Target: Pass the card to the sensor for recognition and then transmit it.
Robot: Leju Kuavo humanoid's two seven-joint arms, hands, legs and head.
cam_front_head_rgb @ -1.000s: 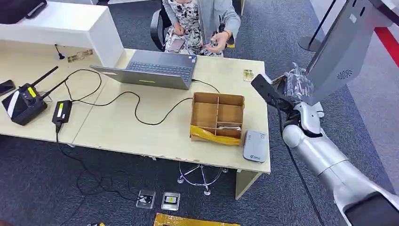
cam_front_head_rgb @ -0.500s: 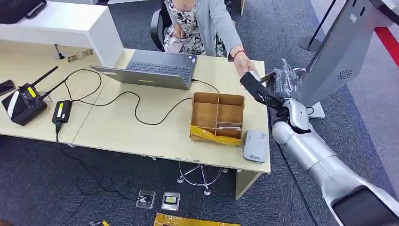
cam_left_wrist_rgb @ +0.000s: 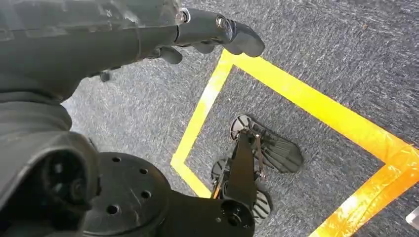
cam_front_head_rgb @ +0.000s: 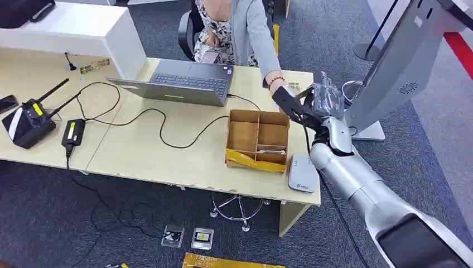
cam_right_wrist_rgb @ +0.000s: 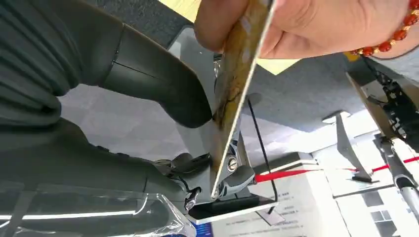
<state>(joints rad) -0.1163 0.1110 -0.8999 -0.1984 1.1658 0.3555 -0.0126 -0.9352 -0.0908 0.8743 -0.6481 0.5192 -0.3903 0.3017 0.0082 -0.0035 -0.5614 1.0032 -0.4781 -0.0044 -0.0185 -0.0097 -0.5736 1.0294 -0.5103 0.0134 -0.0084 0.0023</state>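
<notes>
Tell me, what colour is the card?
Gold, with a mottled pattern; the card shows best in the right wrist view.

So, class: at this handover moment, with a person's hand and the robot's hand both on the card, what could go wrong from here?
1. Both the person's hand and the right hand touch the card; if the robot's hold is not firm when the person lets go, the card may drop.
2. The hand meets the card at one edge, so it could tilt or slip.
3. The handover happens beyond the wooden box, near the table's edge; a dropped card might land on the table or the floor.
</notes>
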